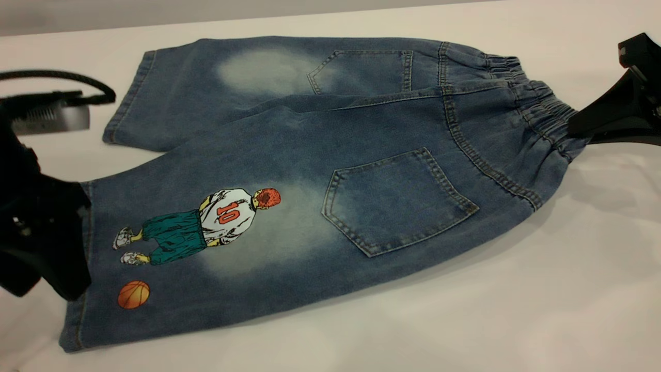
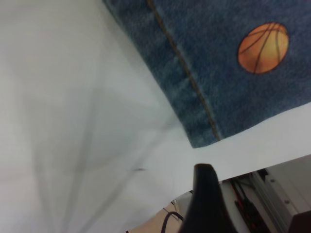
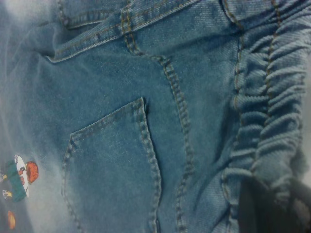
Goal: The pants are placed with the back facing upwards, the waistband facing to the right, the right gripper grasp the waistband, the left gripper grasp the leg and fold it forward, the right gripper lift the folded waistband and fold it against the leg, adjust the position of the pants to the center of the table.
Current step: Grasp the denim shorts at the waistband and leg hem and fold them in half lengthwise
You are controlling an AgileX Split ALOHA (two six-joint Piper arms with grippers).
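A: What is the left gripper [image 1: 77, 243] doing?

B: It is moving above the hem of the leg [image 1: 206, 248], the one printed with the player in the number 10 shirt. The dark fingers are overlapping the hem edge, with the orange basketball print [image 1: 134, 294] just beside them. They are open, not clenched on the cloth; its wrist view is showing only 1 dark fingertip [image 2: 206, 199] over bare table [image 2: 73, 121], near the hem corner.

A: And the pants [image 1: 320, 170] themselves?

B: They are lying back side up between the 2 grippers, the printed leg nearer the camera and partly overlapping the plain leg [image 1: 248, 82] beyond it. Both back pockets are facing up.

A: The right gripper [image 1: 583, 126]?

B: It is pinching the waistband [image 1: 542, 113], its fingers closing on the gathered elastic, which is bunching at the grip. In its wrist view, a dark finger [image 3: 262, 208] is pressing into the ruched denim.
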